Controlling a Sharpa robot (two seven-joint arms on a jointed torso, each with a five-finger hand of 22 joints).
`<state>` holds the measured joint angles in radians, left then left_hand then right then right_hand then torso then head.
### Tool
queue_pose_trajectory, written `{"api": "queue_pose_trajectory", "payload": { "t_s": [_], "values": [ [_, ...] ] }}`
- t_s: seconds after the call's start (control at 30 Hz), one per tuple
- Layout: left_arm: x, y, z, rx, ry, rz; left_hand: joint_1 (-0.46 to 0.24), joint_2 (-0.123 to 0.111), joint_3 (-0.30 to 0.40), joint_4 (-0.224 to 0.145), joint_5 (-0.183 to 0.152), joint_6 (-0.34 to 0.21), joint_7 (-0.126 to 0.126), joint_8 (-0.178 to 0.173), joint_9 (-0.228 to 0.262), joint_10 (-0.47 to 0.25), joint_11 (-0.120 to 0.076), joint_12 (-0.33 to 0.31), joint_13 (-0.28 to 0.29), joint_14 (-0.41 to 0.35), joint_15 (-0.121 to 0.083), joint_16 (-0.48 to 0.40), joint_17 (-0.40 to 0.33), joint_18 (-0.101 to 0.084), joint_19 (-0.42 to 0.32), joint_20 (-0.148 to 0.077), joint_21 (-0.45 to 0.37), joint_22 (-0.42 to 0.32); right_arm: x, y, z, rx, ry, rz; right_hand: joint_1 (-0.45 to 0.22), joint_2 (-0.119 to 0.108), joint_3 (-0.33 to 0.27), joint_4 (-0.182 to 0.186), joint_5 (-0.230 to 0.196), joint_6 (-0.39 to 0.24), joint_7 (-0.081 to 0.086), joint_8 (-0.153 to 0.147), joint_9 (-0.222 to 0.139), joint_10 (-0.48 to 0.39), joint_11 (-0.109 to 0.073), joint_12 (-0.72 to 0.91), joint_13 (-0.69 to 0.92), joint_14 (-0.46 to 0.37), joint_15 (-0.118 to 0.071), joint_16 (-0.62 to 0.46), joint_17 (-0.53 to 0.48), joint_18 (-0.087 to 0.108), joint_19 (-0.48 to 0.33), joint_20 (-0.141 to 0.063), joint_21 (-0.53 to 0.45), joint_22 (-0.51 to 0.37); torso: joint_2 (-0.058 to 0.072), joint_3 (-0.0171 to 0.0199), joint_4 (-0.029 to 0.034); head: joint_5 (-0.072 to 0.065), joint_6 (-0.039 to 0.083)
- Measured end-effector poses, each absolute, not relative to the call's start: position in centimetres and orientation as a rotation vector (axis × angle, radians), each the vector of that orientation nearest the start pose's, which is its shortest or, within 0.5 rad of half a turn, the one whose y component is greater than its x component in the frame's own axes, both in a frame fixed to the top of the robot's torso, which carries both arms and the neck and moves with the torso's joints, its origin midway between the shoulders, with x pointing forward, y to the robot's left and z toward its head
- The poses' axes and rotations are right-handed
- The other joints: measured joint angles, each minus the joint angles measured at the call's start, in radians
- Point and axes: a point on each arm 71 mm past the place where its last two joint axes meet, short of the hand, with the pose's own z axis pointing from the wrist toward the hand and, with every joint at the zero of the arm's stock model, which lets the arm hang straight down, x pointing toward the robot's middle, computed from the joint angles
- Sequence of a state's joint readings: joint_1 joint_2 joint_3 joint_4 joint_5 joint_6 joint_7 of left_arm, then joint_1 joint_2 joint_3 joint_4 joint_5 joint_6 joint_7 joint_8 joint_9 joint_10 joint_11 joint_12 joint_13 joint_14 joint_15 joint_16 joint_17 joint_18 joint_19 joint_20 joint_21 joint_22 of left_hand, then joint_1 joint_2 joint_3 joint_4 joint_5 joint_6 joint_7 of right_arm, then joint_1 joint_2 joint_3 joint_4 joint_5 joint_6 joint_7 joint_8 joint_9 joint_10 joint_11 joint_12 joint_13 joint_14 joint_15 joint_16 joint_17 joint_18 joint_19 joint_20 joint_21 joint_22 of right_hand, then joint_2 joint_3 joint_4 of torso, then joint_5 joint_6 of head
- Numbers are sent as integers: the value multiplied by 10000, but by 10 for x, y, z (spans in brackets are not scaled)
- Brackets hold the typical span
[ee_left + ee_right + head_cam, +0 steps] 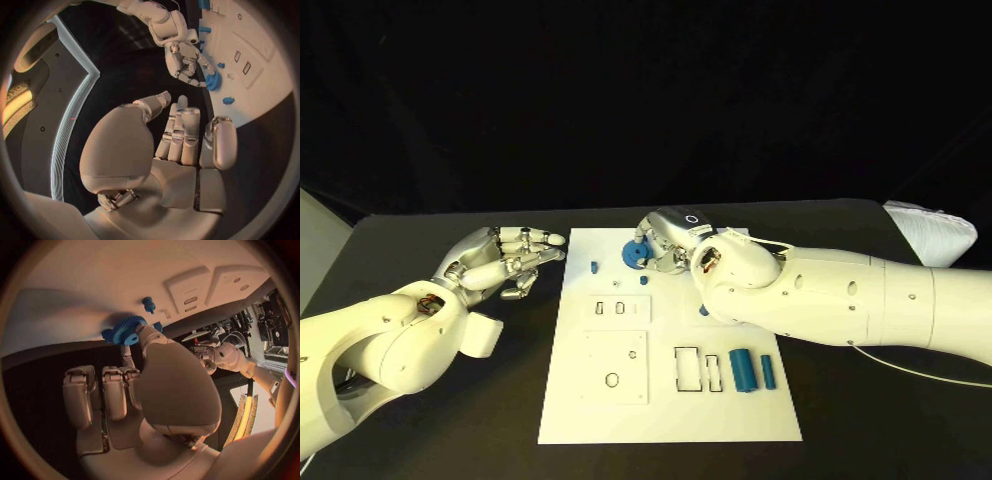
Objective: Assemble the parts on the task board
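A white task board [672, 420] is laid in the middle of the black table [430, 235]; a folded white cloth [935, 230] can be seen at the right edge of the head view, well apart from the board. The right hand [678, 238] is placed over the board's upper edge, and a blue gear [635, 254] is pinched by its fingertips there; part of the gear is blocked by those fingers in the head view, while its teeth are shown plainly in the right wrist view [125, 330]. A small blue peg [594, 267] is stood just left of the gear; two blue cylinders [744, 372] are laid side by side at the board's lower right, next to two outlined slots [687, 369]. The left hand [502, 262] is held off the board's left edge over bare table; its fingers are loosely curled with nothing gripped, confirmed in the left wrist view [181, 137].
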<state>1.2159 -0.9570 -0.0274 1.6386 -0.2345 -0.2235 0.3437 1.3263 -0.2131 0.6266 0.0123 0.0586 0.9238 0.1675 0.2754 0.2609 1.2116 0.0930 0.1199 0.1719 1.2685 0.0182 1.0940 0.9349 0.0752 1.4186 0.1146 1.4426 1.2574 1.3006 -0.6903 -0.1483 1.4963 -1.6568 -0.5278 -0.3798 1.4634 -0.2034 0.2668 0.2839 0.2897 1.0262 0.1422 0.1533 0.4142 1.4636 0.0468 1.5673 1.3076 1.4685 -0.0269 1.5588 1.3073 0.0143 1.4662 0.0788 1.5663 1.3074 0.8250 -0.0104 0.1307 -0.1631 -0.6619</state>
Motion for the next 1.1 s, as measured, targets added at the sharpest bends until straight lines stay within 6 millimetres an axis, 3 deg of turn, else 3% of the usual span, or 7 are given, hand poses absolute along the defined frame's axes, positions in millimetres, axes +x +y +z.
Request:
{"api": "queue_pose_trajectory", "payload": {
  "t_s": [0.33, 0.5, 0.6, 0.8, 1.1],
  "values": [
    [467, 221, -156, -8360, 15411, -15588, 0, 0, 0, 0, 0, 0, 0, 0, -1, 0, 0, 0, 0, 0, 0, 0, -1, 1, 0, 0, 0, 0, 499, -144, -163, -1756, 14399, 4676, -170, -159, 81, 27, -77, 13, -15, -39, 0, 0, 0, 0, -1, 0, 0, 0, 6, 0, 0, 0, 0, 0, -1, 2, -8, 1, 6],
    [467, 221, -156, -8364, 15412, -15581, 0, 0, 0, 0, 0, 0, 0, 0, -2, 0, 0, 0, -1, 0, 0, 0, -1, 0, 0, 0, 0, 0, 500, -145, -164, -1733, 14442, 4621, -926, -228, -142, 76, -134, -98, -90, -217, -90, 38, 38, 0, -1, -40, 41, 0, 8, 0, 0, 0, 0, 8, -1, 3, -8, -4, 6],
    [467, 221, -156, -8365, 15412, -15578, 0, 0, 0, 0, 0, 0, 0, 0, -3, 0, 0, 0, -1, 0, 0, 0, -1, 0, 0, 0, 0, 0, 500, -145, -165, -1731, 14526, 4622, -1393, -167, -513, 64, -466, -217, -3, -301, -153, 37, 38, 0, -2, -4, 73, 0, 8, 0, 0, 8, 0, 7, -1, 4, -12, -5, 3],
    [467, 221, -156, -8368, 15415, -15574, 0, 0, 0, 0, 0, 0, 0, 0, -3, 0, 0, -1, 2, 0, 0, -40, -2, 1, 0, 0, 0, 0, 501, -145, -166, -1688, 14671, 4659, -1842, -84, -1137, 81, -1021, -335, 10, -359, -200, 27, 102, 0, -2, -39, 109, 0, 7, 1, -1, 76, 0, 7, -3, 6, -19, -10, -4],
    [467, 222, -156, -8373, 15417, -15563, 0, 0, 0, 0, 0, 0, 0, 0, 1, 0, 0, -1, 8, 0, 0, -39, -3, 0, 0, 0, 0, 0, 501, -147, -167, -1583, 14943, 4728, -2501, 166, -1469, 113, -1063, -376, 47, -438, -244, 27, 102, 0, 4, -39, 109, 40, 6, 1, -1, 76, 0, 5, -8, 11, -9, -25, 11]
  ]
}}
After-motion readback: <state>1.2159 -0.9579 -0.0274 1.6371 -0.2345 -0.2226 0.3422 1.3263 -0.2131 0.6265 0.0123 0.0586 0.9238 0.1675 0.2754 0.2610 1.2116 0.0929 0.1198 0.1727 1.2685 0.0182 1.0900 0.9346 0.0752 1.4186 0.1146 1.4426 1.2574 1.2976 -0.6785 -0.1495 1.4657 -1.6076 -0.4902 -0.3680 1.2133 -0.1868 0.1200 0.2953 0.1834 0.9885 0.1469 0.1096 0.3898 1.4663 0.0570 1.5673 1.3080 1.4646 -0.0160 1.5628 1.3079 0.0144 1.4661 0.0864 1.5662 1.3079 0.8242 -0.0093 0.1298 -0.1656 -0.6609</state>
